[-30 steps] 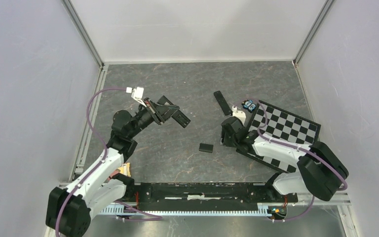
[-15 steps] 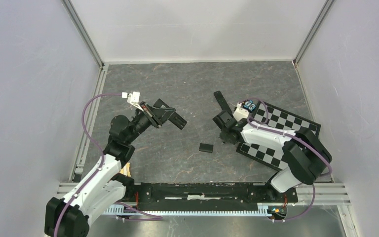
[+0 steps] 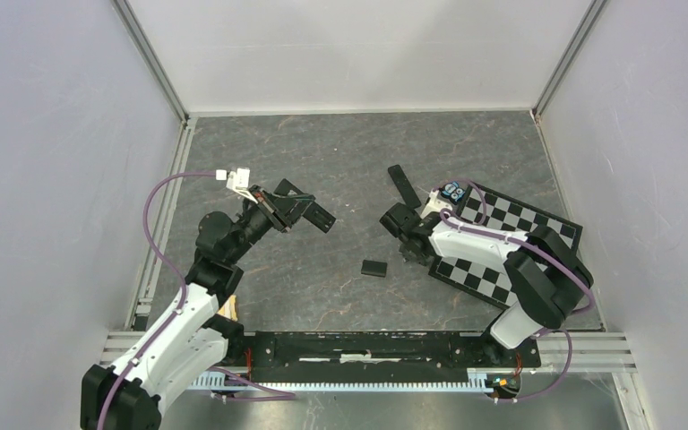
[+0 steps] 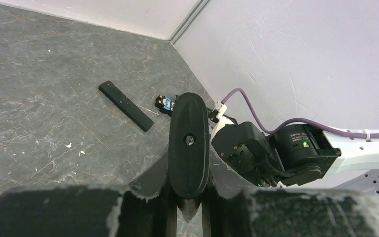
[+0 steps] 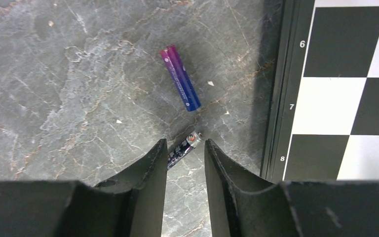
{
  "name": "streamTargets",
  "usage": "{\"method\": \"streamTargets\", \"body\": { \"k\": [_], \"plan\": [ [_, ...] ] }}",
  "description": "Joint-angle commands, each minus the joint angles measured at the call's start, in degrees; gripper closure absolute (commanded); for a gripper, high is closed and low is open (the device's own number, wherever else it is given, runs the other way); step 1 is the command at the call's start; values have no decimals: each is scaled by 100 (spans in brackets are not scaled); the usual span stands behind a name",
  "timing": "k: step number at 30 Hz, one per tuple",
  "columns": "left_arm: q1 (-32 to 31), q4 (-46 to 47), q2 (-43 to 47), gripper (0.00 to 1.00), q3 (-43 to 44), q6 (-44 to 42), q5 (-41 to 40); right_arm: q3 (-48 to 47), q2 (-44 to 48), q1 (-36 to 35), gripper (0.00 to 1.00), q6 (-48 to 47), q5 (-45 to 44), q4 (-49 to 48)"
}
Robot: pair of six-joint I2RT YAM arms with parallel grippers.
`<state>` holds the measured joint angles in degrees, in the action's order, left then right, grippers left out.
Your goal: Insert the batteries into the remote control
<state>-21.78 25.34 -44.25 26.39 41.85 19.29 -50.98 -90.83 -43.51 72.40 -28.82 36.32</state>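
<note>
While the dark, silver-tipped battery (image 5: 190,140) and the glossy blue battery (image 5: 180,78) lie loose on the grey marbled table (image 5: 74,74), I judge loading hardly begun. My left gripper (image 4: 188,197) pinches the smooth black remote control (image 4: 188,140). My right gripper (image 5: 185,155) stands spread astride the dark one.

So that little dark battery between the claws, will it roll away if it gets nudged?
Probably: the dark battery is a thin round cylinder lying flat on the smooth table, so a sideways nudge could roll it. It looks rigid, so the right gripper shouldn't bend it, though its glossy casing might slip.
</note>
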Motion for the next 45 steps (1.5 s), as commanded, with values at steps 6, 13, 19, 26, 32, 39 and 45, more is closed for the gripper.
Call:
{"method": "streamTargets", "body": {
  "k": [6,13,19,26,32,39,45],
  "plan": [
    [-27,61,-22,98,24,-239,-109,60,-230,9,68,-52,-135,-197],
    [-20,17,-105,98,50,-241,-148,275,-13,9,90,-123,-177,-129],
    [-28,30,-310,98,68,-119,-39,547,563,4,100,-496,-463,-264],
    [-165,137,-1027,98,227,260,557,686,1386,-14,100,-2029,-186,-1137],
    [-179,1108,-1830,98,299,803,1445,1046,2523,-18,100,-3709,678,-2855],
    [-226,1704,-2173,98,527,1193,1931,1046,3427,-18,100,-5056,1880,-4620],
    [-242,1626,-2175,98,796,1532,2123,1126,3456,-47,100,-5380,3597,-6069]
  ]
}}
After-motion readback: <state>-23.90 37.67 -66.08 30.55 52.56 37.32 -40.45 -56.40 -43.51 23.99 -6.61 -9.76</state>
